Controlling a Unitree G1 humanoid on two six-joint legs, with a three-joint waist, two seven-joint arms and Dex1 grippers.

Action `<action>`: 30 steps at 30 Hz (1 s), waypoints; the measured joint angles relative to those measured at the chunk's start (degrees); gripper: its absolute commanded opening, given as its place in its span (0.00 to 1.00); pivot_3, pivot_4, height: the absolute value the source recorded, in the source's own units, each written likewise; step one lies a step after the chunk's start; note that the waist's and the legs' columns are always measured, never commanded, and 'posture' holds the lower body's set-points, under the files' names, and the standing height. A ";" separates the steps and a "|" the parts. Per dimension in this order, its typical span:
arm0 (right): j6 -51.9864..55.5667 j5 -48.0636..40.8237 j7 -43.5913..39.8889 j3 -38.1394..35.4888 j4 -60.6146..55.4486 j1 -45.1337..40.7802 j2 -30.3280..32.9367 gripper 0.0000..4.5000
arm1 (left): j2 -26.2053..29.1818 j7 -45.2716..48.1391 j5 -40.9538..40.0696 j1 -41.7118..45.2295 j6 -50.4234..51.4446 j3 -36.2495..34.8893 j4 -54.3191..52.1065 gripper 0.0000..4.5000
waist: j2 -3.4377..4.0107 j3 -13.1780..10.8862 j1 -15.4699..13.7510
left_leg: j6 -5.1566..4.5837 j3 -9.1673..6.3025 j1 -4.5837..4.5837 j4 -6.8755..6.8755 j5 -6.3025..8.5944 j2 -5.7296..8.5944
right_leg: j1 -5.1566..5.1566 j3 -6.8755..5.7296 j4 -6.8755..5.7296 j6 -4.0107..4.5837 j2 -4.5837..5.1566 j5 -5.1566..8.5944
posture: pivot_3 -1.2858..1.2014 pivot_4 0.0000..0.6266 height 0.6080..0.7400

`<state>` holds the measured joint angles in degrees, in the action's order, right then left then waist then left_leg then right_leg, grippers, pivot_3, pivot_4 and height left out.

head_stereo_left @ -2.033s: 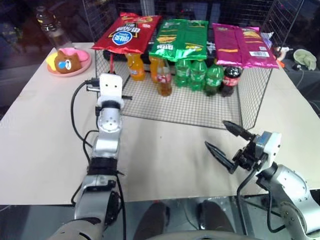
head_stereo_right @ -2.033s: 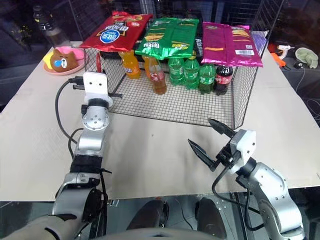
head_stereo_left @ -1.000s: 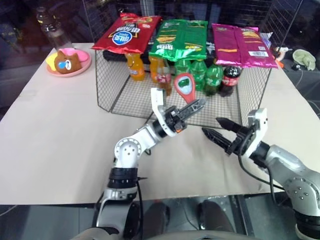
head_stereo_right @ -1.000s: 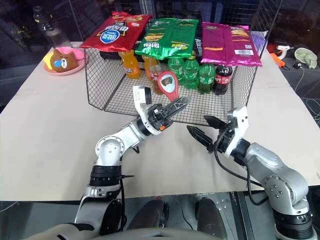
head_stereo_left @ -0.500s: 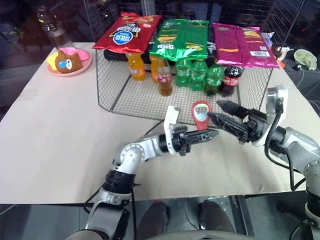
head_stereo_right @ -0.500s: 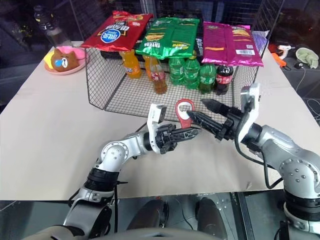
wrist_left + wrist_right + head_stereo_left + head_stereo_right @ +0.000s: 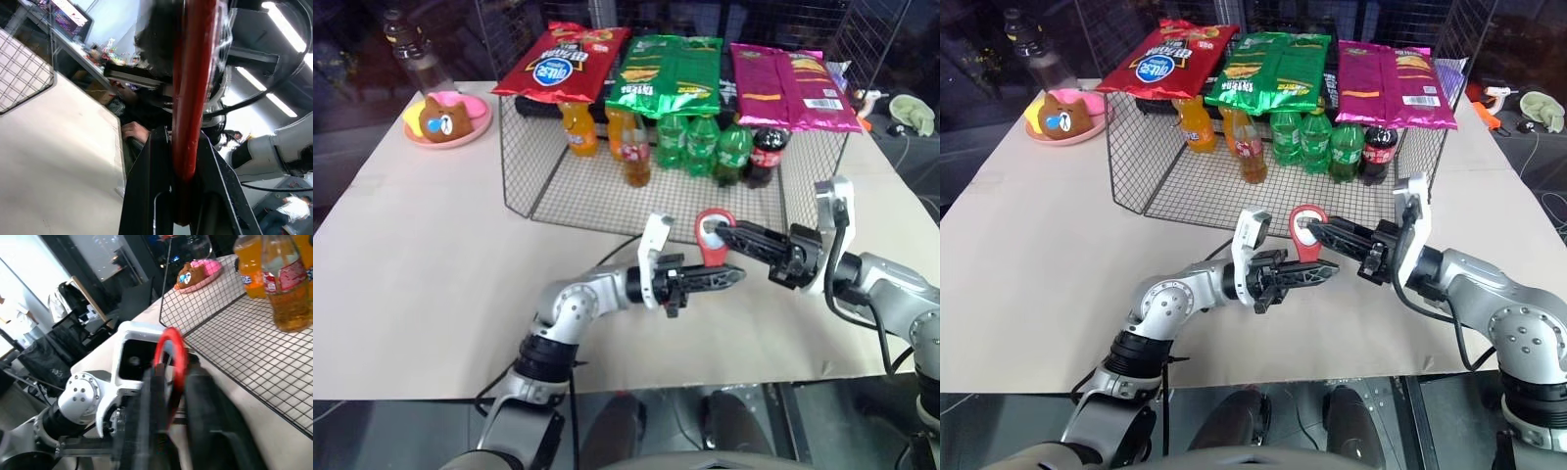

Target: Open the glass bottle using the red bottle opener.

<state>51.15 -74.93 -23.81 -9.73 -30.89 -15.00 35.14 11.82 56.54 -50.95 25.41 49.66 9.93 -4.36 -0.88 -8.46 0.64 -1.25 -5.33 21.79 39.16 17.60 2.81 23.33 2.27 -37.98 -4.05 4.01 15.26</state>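
Both grippers are pinching the red opener (image 7: 711,236) above the table (image 7: 411,264) — left gripper (image 7: 732,276) holding its handle, right gripper (image 7: 721,231) clamping its head.

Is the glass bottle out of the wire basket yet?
No, the glass bottle stands inside the wire basket beside the orange soda bottles.

Red bottle opener (image 7: 712,232) looked like smooth glossy plastic with a pale rim at its hole. Glass bottle (image 7: 636,157) was clear and shiny, paper-like label round it. Wire basket (image 7: 558,186) was thin dark metal mesh. Chip bags (image 7: 671,73) were glossy crinkled foil. Table (image 7: 421,255) had a matt beige top. Left gripper (image 7: 729,275) and right gripper (image 7: 724,231) fingers were matt black plastic.
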 measured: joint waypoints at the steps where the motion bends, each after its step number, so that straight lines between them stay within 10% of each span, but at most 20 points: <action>1: -0.01 0.11 -0.05 0.00 0.00 0.03 0.01 0.02 | -0.07 -0.02 0.09 -0.02 0.00 0.00 0.00 0.00 | 0.00 0.00 0.00 | 0.00 0.00 0.01 0.00 0.00 0.00 | 0.00 0.00 0.00 0.00 0.00 0.00 | 0.52 0.24 1.00; 5: -0.03 0.31 -0.63 0.52 -0.55 0.07 0.03 0.00 | -0.30 -0.46 0.31 -0.57 0.00 -0.14 0.12 0.34 | 0.00 0.00 0.00 | 0.00 -0.01 0.01 0.00 0.00 0.00 | 0.01 0.00 0.00 0.00 0.00 0.00 | 0.52 0.24 1.00; 23: 0.08 1.68 -2.20 0.54 -0.18 1.48 1.66 0.00 | 0.92 1.58 0.32 1.58 -2.48 -2.73 0.70 0.34 | 0.00 0.00 -0.01 | 0.00 0.00 0.04 0.00 0.00 0.00 | 0.03 -0.01 0.00 0.00 -0.01 0.00 | 0.52 0.24 1.00; 30: -0.29 2.46 -3.44 0.61 0.52 2.24 1.22 0.00 | 0.76 2.97 0.21 1.49 -2.31 -2.74 1.22 0.02 | 0.00 0.00 0.01 | 0.00 0.01 0.07 0.00 0.00 0.00 | 0.07 0.00 0.00 0.00 -0.01 0.00 | 0.52 0.24 1.00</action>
<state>50.86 -72.47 -27.25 -9.12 -30.37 -12.76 36.36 12.58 59.51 -50.74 26.90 47.35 7.19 -3.14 -0.88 -8.46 0.65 -1.26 -5.32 21.85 39.16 17.60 2.80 23.40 2.27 -37.99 -4.05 4.01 15.26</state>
